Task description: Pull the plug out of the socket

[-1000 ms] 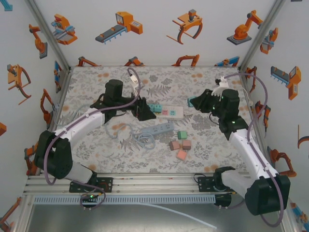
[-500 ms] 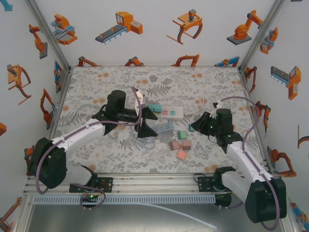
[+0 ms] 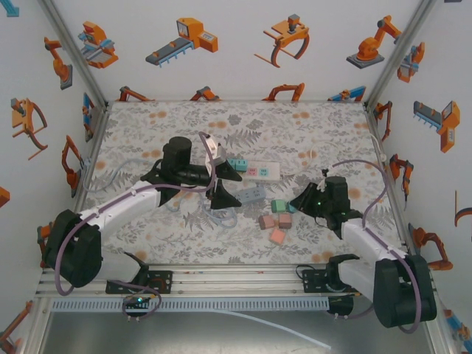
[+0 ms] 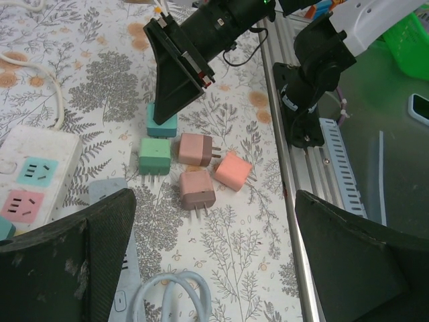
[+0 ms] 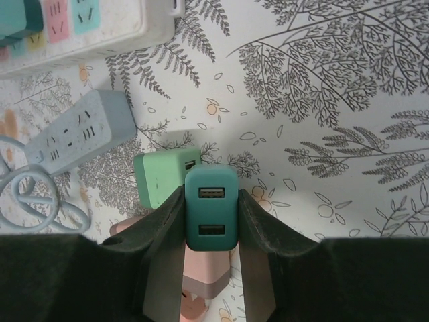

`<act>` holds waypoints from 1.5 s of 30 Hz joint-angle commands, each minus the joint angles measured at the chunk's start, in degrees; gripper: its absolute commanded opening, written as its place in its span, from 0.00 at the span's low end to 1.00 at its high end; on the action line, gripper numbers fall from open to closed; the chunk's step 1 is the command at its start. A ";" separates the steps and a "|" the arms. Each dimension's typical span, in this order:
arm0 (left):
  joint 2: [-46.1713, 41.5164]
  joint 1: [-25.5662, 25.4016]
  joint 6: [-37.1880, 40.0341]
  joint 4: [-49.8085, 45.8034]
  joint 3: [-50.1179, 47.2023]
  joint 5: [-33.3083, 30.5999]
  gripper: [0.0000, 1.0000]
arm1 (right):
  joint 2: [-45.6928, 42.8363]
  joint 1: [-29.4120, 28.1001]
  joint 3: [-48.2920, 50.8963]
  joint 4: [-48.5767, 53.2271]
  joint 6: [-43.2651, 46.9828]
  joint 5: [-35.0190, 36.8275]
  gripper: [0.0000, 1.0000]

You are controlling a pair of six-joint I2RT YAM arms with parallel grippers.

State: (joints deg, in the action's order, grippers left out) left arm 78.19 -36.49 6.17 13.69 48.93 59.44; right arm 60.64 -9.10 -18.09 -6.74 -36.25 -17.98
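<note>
My right gripper (image 3: 296,204) (image 5: 211,196) is shut on a teal two-port plug (image 5: 211,208) (image 4: 161,125), held low right next to a loose green plug (image 5: 161,176) (image 3: 278,206). The plug is off the white socket strip (image 3: 259,171) (image 5: 87,27), which lies farther back. Another teal plug (image 3: 236,164) still sits in that strip's left end. My left gripper (image 3: 225,188) (image 4: 214,268) hangs open above the mat, just in front of the strip's left part, with nothing between its fingers (image 4: 67,268).
A blue-grey power strip (image 3: 249,195) (image 5: 80,131) with a coiled cable (image 3: 221,215) lies in front of the white one. Loose plugs cluster nearby: two pinkish plugs (image 4: 196,148) (image 4: 197,188) and a salmon plug (image 4: 232,170). The table's metal front rail (image 4: 301,201) runs close by.
My right gripper carried the teal plug from the white strip's right end toward the near side, down beside the loose plugs. My left gripper opened and drew back off the strip.
</note>
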 commanded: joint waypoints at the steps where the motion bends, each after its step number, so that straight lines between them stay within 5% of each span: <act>1: 0.57 -0.09 -0.64 0.39 1.48 1.39 0.94 | 1.30 0.23 1.91 -1.96 -0.15 0.93 0.19; 22: 0.68 -0.09 1.30 -4.19 2.55 -3.47 0.94 | 2.41 0.23 -0.80 4.25 0.89 6.54 0.43; 31: -0.38 -0.16 1.26 -7.28 3.02 -13.05 0.95 | -3.51 0.23 -6.94 8.69 3.60 10.28 0.49; 37: -1.52 -0.08 0.25 -7.97 2.71 -20.08 0.95 | -3.12 0.14 -14.72 1.00 9.50 8.66 0.51; 45: -4.39 0.10 -4.05 -4.35 0.27 -36.42 0.98 | 5.38 -3.28 -18.06 -27.67 28.67 0.31 0.51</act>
State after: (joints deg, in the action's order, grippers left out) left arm 76.25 -36.49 4.40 6.98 50.06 30.89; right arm 63.09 -10.83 -35.40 -19.31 -18.28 -13.30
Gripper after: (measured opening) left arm 0.981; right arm 0.508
